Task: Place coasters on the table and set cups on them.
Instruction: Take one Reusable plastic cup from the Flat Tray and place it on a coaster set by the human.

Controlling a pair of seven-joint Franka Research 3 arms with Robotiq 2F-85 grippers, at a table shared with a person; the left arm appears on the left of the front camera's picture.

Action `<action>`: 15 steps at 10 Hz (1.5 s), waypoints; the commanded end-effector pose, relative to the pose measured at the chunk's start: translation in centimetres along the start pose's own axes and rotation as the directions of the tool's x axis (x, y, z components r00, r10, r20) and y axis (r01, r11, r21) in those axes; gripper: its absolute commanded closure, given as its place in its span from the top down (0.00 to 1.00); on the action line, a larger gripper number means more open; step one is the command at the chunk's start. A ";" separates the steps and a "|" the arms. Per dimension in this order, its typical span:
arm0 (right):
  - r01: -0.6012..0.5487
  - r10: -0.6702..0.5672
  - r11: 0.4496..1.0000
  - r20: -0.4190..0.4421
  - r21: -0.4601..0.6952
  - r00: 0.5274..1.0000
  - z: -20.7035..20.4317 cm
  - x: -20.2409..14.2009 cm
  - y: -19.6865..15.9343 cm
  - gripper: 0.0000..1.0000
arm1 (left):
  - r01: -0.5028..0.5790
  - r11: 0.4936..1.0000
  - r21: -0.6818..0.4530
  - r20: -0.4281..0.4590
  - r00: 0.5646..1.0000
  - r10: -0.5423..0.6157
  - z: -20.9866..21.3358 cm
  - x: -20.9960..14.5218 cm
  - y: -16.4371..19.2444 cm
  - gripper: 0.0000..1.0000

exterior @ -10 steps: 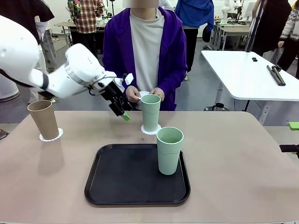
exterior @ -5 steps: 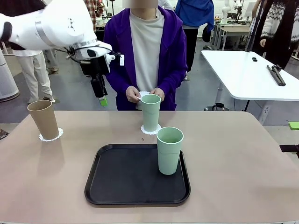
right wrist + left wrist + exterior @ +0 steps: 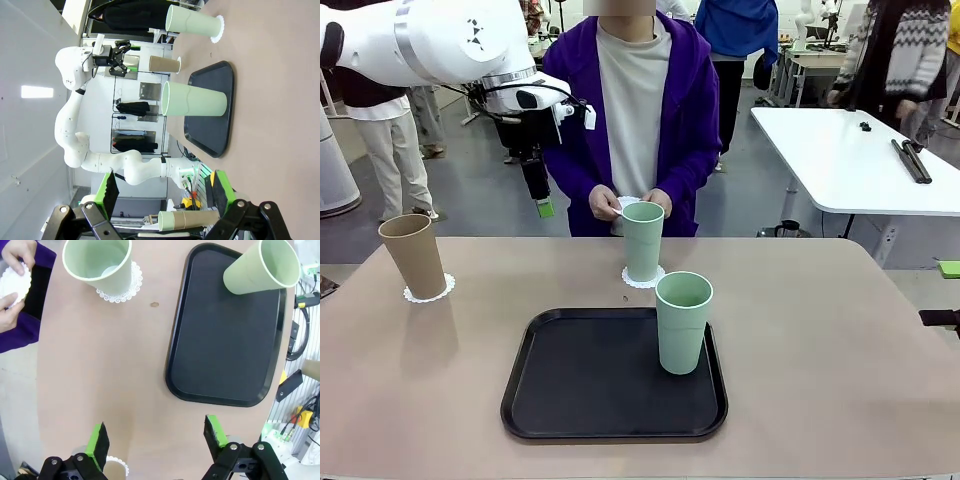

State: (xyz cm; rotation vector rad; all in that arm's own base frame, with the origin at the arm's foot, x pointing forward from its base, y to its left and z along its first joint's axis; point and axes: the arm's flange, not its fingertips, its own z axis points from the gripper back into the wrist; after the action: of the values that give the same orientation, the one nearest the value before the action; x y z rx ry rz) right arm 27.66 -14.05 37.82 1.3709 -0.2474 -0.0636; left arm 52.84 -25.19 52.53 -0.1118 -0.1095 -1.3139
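Observation:
On the table (image 3: 840,330), a tan-brown cup (image 3: 413,255) stands on a coaster (image 3: 428,292) at the far left. One mint cup (image 3: 642,240) stands on a coaster (image 3: 643,278) in front of the person. The other mint cup (image 3: 683,322) stands on the black tray (image 3: 570,400). The person's hands hold a third coaster (image 3: 626,203). My left gripper (image 3: 542,205) hangs open high above the table's far left, holding nothing. From above, my left gripper (image 3: 156,437) looks down on the mint cup (image 3: 100,262), its coaster (image 3: 120,290) and the held coaster (image 3: 15,282). My right gripper (image 3: 165,190) is open and empty.
A white table (image 3: 850,160) stands at the back right, off this tabletop. Bare tabletop lies to the right of the tray (image 3: 225,340) and between the tray and the tan cup. People stand farther back.
My left gripper has drawn back from beside the mint cup on the coaster, rising and moving left until it points down. Cups and coasters have not moved.

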 end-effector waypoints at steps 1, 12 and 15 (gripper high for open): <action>0.000 0.000 1.000 0.004 0.013 1.000 0.1 0.0 0.1 1.00 | 0.017 1.000 -0.022 0.010 1.000 -0.017 0.0 -0.6 0.1 1.00; 0.000 0.000 1.000 0.004 0.013 1.000 0.1 0.0 0.1 1.00 | -0.412 0.907 0.085 -0.081 0.905 0.418 3.0 -6.8 -9.2 1.00; 0.000 0.000 1.000 0.004 0.013 1.000 0.1 0.0 0.1 1.00 | -0.582 0.798 0.155 -0.113 0.792 0.600 2.6 -11.2 -14.1 1.00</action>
State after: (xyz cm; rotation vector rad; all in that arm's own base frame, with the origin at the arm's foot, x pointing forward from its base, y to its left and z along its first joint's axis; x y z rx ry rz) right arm 27.66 -14.05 37.80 1.3710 -0.2469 -0.0639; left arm 37.15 -18.15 54.20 0.0279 -0.0058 -0.7416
